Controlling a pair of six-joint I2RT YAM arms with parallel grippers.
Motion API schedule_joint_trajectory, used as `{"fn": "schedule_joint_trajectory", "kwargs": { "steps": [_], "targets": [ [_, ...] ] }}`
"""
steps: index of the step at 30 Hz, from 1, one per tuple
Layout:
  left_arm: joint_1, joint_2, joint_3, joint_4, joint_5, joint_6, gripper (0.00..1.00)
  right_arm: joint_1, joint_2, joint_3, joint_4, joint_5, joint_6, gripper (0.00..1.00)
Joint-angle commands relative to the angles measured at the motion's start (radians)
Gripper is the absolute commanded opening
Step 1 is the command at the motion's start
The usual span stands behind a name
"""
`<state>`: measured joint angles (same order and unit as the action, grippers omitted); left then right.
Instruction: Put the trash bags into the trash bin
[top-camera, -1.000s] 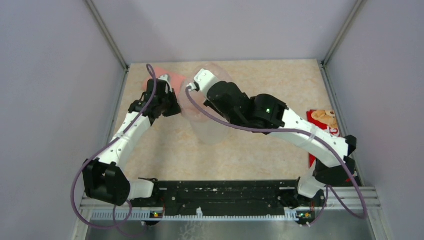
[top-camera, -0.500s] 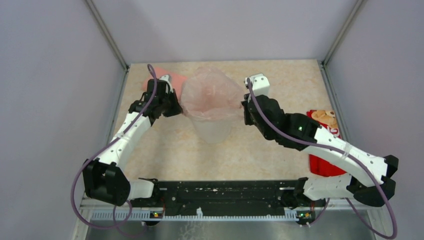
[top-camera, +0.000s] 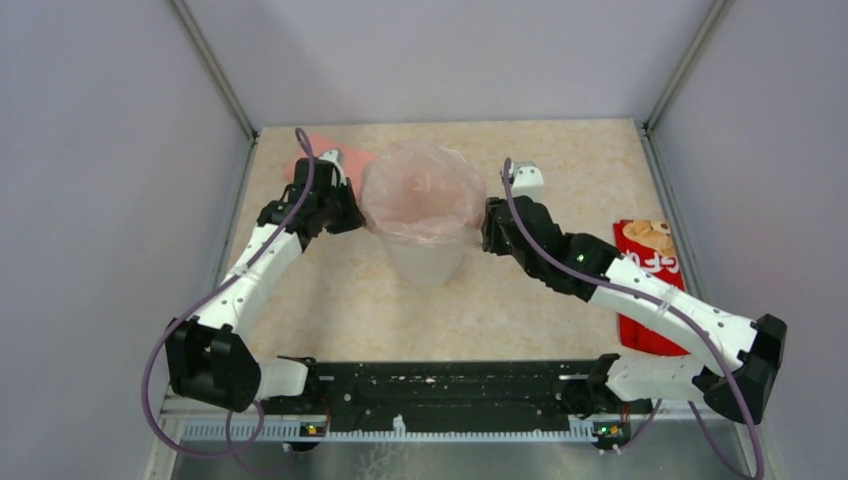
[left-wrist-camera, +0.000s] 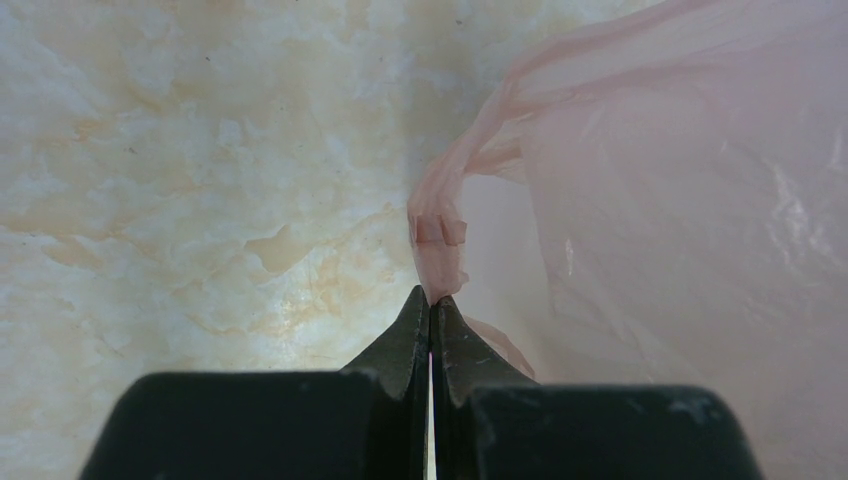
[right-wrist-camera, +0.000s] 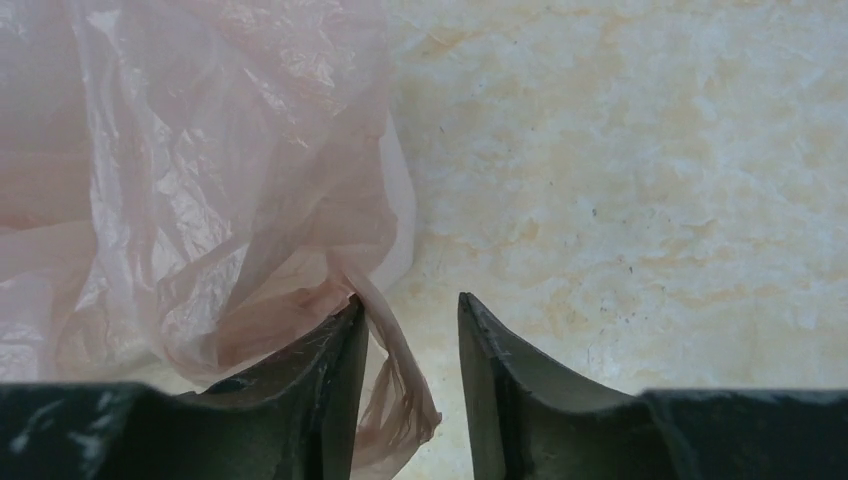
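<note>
The pale pink trash bag (top-camera: 422, 192) is draped over the mouth of the white trash bin (top-camera: 426, 262), whose lower body shows beneath it. My left gripper (top-camera: 352, 216) is at the bin's left side, shut on a twisted tip of the bag's edge (left-wrist-camera: 437, 235). My right gripper (top-camera: 486, 230) is at the bin's right side, its jaws open. In the right wrist view a loose strand of the bag (right-wrist-camera: 400, 390) hangs in the gap against the left finger (right-wrist-camera: 335, 360), and the other finger stands clear of it.
A folded salmon-pink cloth (top-camera: 318, 150) lies behind the left gripper near the back left corner. A red packet (top-camera: 652, 285) lies partly under the right arm by the right wall. Grey walls close in three sides of the marbled tabletop (top-camera: 560, 160).
The right arm swung from over the bin to its right side and came lower. Its jaws opened and let go of the bag edge. The left arm stayed still.
</note>
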<state>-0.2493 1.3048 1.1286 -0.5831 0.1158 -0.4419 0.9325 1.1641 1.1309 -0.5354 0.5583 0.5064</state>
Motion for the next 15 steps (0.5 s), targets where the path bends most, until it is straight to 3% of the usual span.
{"fn": "schedule_joint_trajectory", "kwargs": {
  "steps": [1, 6, 9, 15],
  "targets": [
    [-0.001, 0.003, 0.04, 0.025, -0.01, 0.02, 0.0, -0.003, -0.048, 0.025, 0.025, -0.006, -0.007, 0.45],
    [-0.001, 0.018, 0.043, 0.016, -0.021, 0.027, 0.0, -0.004, -0.059, 0.024, -0.006, 0.024, -0.05, 0.52],
    [-0.001, 0.019, 0.048, 0.016, -0.021, 0.03, 0.0, -0.004, -0.096, 0.02, 0.011, -0.04, -0.081, 0.53],
    [-0.001, 0.016, 0.068, 0.007, -0.024, 0.043, 0.0, -0.004, -0.159, 0.044, 0.001, -0.136, -0.143, 0.65]
  ]
}}
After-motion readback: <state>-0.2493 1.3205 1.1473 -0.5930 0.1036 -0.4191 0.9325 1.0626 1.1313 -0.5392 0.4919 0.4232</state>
